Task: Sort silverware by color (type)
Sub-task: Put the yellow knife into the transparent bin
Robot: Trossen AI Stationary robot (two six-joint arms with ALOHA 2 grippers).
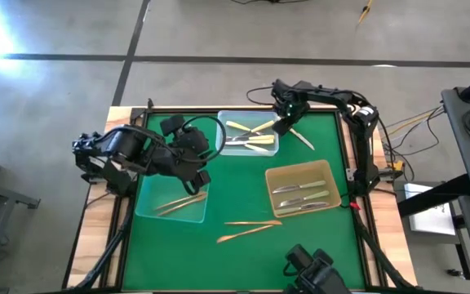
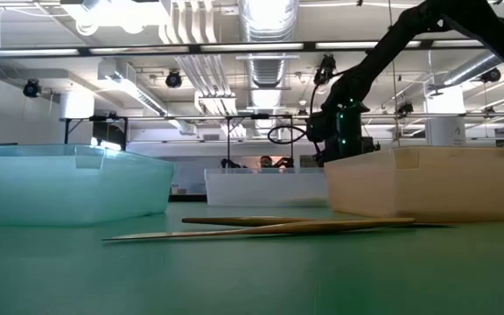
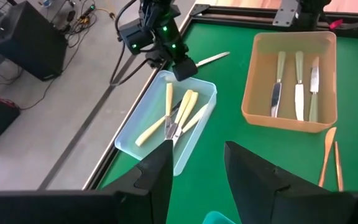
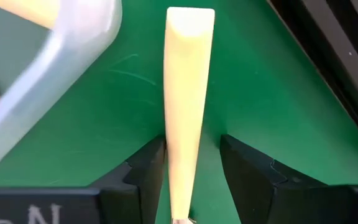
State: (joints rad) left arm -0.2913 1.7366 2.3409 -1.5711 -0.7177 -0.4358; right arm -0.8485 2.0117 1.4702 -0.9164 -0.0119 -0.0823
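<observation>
Right end effector [image 1: 286,122], seen from above, sits at the pale blue translucent tray [image 1: 223,119] of cream-white utensils [image 1: 250,141]; the amber tray [image 1: 273,196] holds silver knives [image 1: 303,196]; the left end effector [image 1: 198,177] hovers, released, over a clear tray [image 1: 149,211] with gold utensils [image 1: 179,202]. Two gold utensils [image 1: 250,228] lie on the green tabletop [image 1: 235,196].

Low view: trays hide their contents.

Left wrist view: spread fingers [image 3: 156,177].

Right wrist view: fingers [image 4: 143,173] flank a cream-white handle [image 4: 187,118], grip unconfirmed; cropped lettering unreadable.

Open mat: bare green between the blue tray [image 1: 249,133] and amber tray [image 1: 303,188].
Obstacles: two gold utensils [image 1: 250,228] lying near the middle of the mat.
</observation>
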